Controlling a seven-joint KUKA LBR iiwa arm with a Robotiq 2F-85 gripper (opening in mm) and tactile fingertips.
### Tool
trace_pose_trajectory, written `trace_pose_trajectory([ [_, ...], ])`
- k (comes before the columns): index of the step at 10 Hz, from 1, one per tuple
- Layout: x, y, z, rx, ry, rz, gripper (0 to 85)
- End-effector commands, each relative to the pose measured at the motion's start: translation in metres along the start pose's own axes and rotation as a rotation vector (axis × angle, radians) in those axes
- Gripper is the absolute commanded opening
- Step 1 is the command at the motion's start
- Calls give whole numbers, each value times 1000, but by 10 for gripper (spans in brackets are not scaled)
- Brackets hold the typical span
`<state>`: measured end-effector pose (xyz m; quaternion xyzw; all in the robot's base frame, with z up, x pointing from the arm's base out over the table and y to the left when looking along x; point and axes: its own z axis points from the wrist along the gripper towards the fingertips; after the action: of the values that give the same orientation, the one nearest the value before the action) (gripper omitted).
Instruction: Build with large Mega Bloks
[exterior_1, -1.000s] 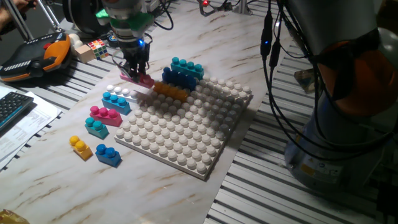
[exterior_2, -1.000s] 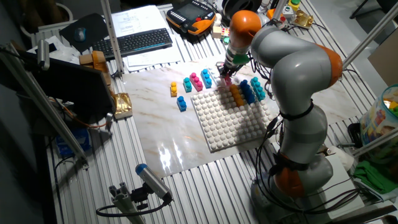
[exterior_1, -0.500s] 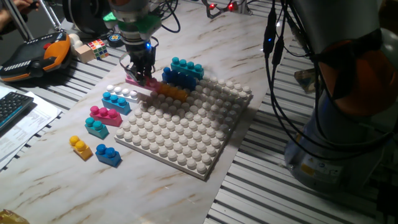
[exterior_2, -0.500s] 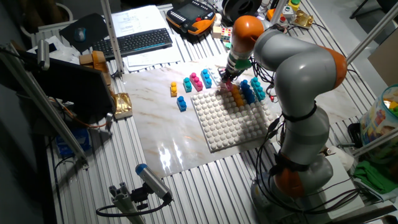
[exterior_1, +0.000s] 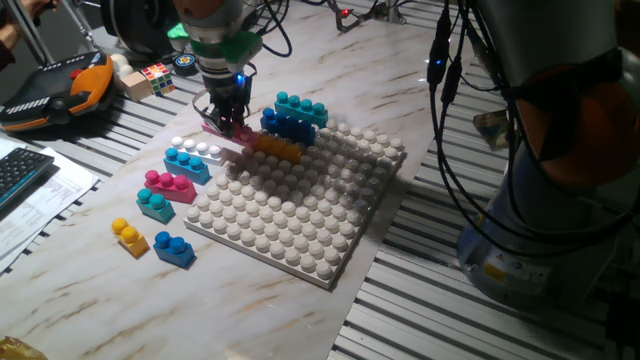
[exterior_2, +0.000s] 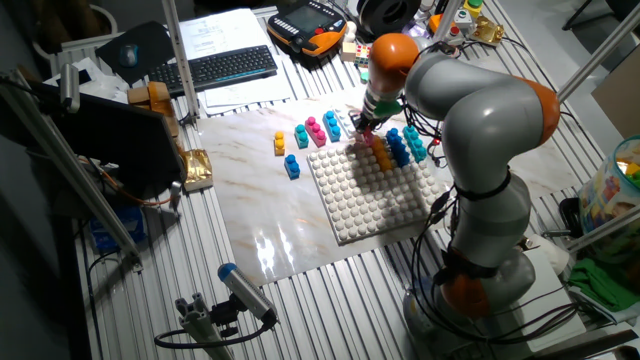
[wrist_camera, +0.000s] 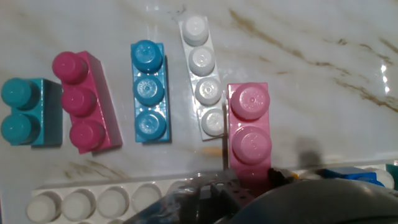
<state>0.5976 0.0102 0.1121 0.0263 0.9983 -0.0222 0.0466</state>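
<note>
Loose bricks (exterior_1: 168, 186) are lying on the table (exterior_1: 90, 280), off the baseplate's (exterior_1: 290, 215) left edge. Stacked bricks (exterior_1: 290, 122) are sitting along its far edge.

Pink brick (wrist_camera: 250, 134) next to orange brick

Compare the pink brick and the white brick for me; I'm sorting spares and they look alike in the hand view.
The pink brick shows two studs; the white brick shows four. The pink brick looks wider with bigger studs, likely because it is closer to the camera, while the white brick looks slimmer. The pink brick sits at the hand; the white brick lies free on the marble, slightly tilted. Both are single-row studded bricks.
</note>
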Motion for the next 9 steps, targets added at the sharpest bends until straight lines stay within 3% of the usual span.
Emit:
trace_pose_trajectory([
  [1,0,0,0,5,7,-1,10],
  [2,1,1,0,-1,12,-2,10],
  [5,38,24,-6,-28,38,-9,10],
  [7,62,27,-7,-18,46,-33,7],
  [9,78,25,4,-25,32,-46,7],
])
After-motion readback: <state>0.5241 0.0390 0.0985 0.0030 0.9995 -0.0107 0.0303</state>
